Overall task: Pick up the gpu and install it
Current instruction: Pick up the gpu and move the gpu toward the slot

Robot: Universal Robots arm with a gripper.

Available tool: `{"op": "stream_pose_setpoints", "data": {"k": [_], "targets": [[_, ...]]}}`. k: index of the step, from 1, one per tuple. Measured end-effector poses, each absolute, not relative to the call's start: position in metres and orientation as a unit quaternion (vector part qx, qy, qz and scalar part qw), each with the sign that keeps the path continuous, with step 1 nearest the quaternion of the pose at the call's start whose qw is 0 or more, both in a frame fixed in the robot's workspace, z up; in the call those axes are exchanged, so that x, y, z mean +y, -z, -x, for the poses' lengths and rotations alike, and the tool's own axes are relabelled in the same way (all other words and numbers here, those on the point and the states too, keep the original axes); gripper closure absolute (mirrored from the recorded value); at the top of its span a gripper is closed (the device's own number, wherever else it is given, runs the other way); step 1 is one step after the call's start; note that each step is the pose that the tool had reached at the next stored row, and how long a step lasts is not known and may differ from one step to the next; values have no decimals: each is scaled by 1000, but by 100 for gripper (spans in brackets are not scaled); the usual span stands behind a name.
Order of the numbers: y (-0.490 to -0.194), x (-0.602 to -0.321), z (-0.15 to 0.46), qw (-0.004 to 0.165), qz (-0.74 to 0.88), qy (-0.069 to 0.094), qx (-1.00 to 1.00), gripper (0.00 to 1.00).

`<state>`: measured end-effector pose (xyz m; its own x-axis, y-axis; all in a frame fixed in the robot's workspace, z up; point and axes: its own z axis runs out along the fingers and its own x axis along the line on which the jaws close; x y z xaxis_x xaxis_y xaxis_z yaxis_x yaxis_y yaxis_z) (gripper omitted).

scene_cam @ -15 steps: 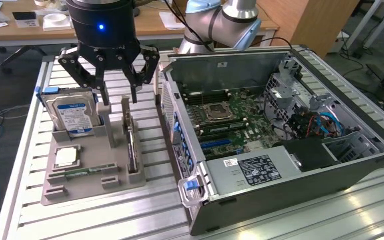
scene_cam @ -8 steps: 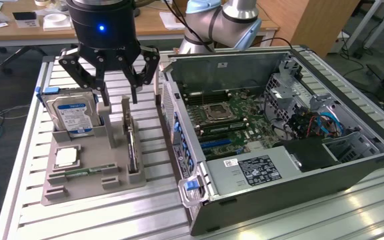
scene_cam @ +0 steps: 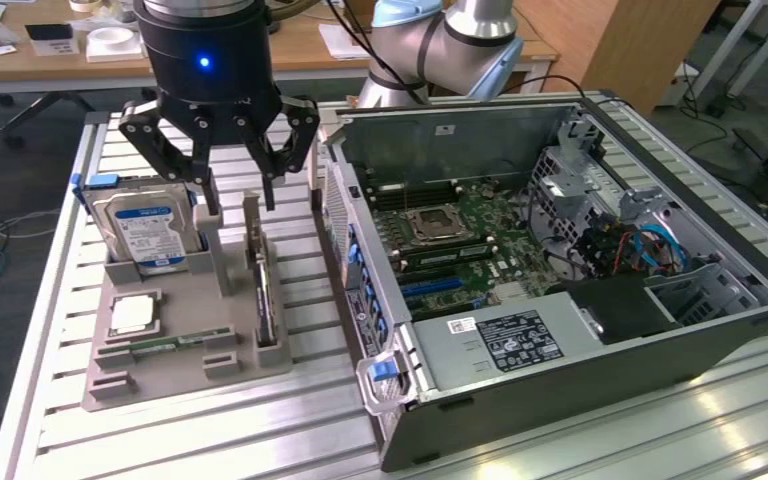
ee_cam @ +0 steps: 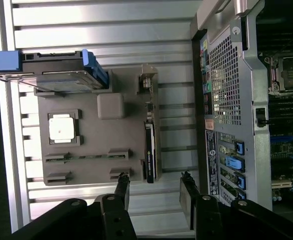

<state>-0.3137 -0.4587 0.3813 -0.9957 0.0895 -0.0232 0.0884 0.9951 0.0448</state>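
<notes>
Fingers (ee_cam: 122,192) spread open and empty; gripper (scene_cam: 240,195) hovers above the grey holder (scene_cam: 177,372). The gpu (scene_cam: 265,300) stands on edge in its slot, beside the open computer case (scene_cam: 558,375). Approach step, seemingly: grasping requires straddling the card's thin edge.

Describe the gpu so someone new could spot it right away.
Find the grey holder tray beside the open computer case. The gpu stands on edge in the tray's slot nearest the case. It is thin and dark, unlike the labelled hard drive and flat silver chip.
</notes>
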Motion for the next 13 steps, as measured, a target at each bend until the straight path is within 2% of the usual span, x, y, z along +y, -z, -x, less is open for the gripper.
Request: {"op": "stream_pose_setpoints", "data": {"k": [13], "targets": [[-375,-459,314,13,-44,-22,999,47]]}}
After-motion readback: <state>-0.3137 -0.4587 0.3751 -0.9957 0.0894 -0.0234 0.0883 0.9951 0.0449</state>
